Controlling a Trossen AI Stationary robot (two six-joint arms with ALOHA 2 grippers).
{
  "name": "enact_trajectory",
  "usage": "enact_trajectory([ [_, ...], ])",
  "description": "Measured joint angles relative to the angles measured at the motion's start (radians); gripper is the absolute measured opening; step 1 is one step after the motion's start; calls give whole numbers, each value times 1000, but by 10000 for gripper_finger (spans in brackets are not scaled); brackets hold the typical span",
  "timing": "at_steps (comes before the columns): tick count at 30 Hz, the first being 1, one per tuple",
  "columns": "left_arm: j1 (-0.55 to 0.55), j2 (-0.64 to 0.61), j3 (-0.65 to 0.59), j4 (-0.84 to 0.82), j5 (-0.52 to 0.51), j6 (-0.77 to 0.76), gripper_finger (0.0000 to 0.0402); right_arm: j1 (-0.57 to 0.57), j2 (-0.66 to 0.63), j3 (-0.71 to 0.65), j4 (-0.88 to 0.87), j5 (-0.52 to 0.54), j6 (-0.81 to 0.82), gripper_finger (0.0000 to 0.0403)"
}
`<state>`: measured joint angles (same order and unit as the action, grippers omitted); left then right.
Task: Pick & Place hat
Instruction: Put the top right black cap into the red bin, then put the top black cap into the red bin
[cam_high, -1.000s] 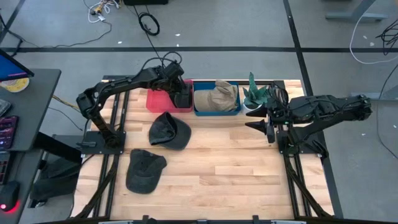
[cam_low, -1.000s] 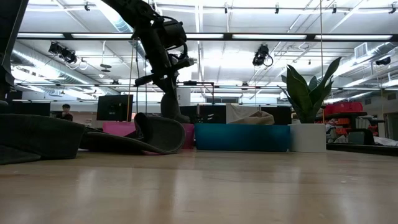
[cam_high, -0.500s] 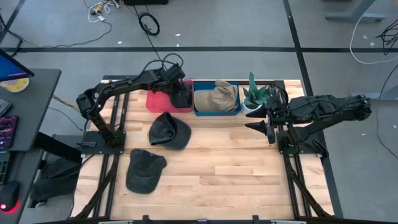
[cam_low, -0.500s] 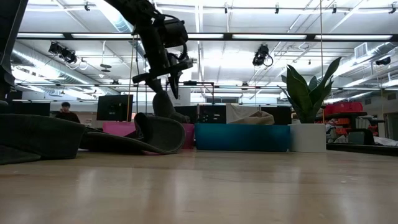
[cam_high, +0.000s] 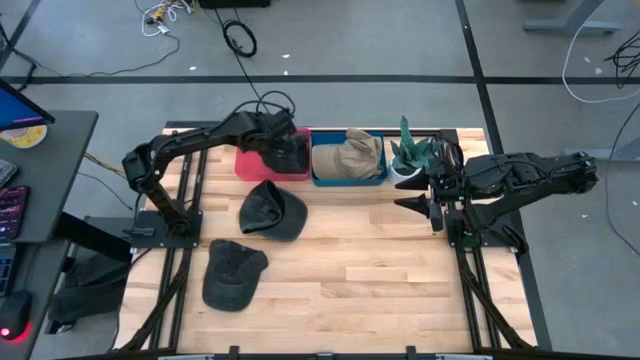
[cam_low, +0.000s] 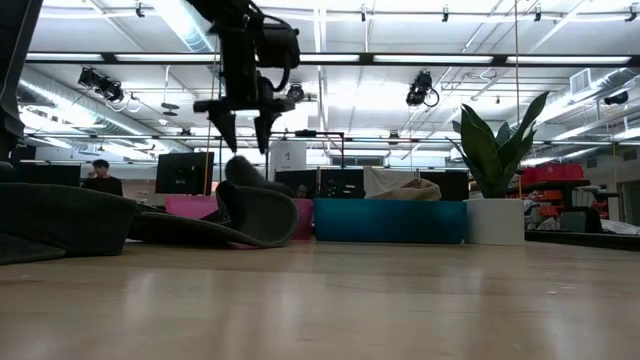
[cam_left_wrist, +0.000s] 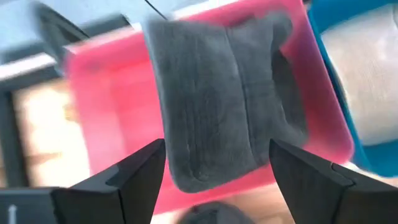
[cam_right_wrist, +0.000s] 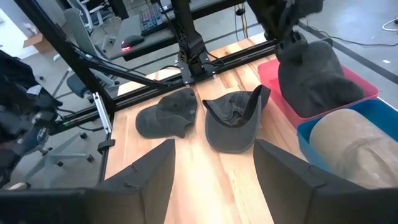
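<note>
We are looking at a robotics lab set in a large open-plan hall. The wooden table (cam_high: 340, 270) sits on a black metal frame (cam_high: 170, 270) bolted together from rails, standing on a grey concrete floor (cam_high: 400, 40) with loose cables (cam_high: 238, 38) trailing across it. Beside it we see a desk with a monitor (cam_high: 20, 110). Across the room we make out exposed ceiling beams with strip lights (cam_low: 420, 58), screens (cam_low: 184, 172), and a person (cam_low: 99, 172) seated at a workstation.
</note>
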<state>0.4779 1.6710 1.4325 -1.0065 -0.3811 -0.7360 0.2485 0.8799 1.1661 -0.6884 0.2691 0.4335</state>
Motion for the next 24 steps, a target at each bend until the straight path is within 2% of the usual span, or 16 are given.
enact_trajectory([
  [4,-22,-11,81,-97,-87,18,291,0,0,0,0,0,0,219],
  [9,-45,-17,186,-151,-80,23,291,0,0,0,0,0,0,219],
  [13,-67,-18,247,-204,27,8,291,0,0,0,0,0,0,219],
  [19,-130,-18,259,-232,232,-68,291,0,0,0,-3,0,0,219],
  [24,-236,-17,259,-226,256,-149,291,0,0,0,-24,0,-1,219],
])
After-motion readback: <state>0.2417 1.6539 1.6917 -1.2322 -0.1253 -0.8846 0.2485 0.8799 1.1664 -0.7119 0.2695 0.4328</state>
